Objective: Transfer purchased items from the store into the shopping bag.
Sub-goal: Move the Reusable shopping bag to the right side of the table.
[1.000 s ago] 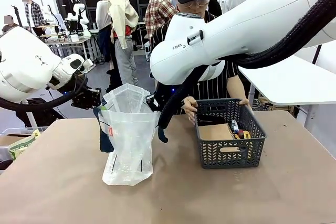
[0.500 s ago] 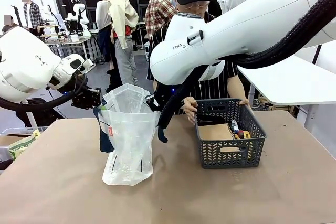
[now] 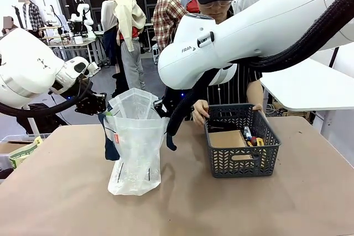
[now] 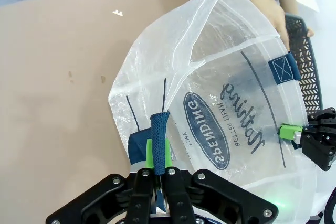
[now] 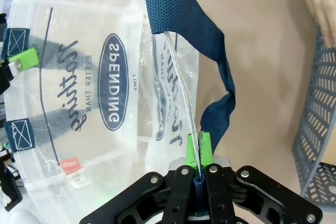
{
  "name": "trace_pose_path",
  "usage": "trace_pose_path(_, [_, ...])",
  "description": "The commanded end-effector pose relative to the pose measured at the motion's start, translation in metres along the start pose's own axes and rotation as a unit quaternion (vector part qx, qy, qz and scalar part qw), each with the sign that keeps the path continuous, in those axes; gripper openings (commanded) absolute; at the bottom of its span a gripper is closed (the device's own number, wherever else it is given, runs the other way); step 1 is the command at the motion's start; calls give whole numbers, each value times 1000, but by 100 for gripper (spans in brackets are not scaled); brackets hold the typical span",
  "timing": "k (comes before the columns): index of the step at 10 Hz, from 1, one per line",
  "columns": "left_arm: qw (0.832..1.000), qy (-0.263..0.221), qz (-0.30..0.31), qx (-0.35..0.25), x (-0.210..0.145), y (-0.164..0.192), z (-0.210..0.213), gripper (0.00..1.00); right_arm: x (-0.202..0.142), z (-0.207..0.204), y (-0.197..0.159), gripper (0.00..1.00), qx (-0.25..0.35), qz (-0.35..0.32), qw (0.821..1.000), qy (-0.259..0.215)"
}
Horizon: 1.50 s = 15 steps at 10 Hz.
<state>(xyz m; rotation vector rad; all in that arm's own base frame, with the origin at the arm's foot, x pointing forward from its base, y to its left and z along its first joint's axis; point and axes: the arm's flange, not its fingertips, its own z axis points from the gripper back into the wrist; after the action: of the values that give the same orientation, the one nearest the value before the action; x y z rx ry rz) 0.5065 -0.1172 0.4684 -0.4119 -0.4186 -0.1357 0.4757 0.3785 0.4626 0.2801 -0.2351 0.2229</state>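
The shopping bag (image 3: pixel 135 142) stands upright on the table, its mouth held wide. My left gripper (image 3: pixel 100 105) is shut on its left rim and blue strap handle (image 4: pixel 159 140). My right gripper (image 3: pixel 165 109) is shut on the opposite rim beside the other strap (image 5: pixel 210 51). In the left wrist view, the left gripper (image 4: pixel 157 153) pinches the strap; in the right wrist view, the right gripper (image 5: pixel 198 153) pinches the rim. The store, a dark grey lattice basket (image 3: pixel 240 161), sits to the right of the bag with small purchased items (image 3: pixel 251 136) and a brown card inside. A person's hands (image 3: pixel 200 111) hold its far rim.
The brown table (image 3: pixel 221 208) has free room in front of the bag and basket. My right arm's big white link (image 3: pixel 249 31) crosses above the basket. A greenish box (image 3: pixel 22 153) lies off the table's left edge. A white table (image 3: pixel 310 87) stands at the right.
The person's head has shifted a little to the right behind the basket, with hands still on its rim. Both grippers and the bag have not moved.
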Motion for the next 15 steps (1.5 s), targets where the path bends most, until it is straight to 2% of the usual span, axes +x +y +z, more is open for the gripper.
trace_pose_path(1, [1000,-2,0,0,1,0,1,0,1,1,0,0,0,0,1000,-1])
trace_pose_path(15, [1000,-2,0,0,1,0,1,0,1,1,0,0,0,0,1000,-1])
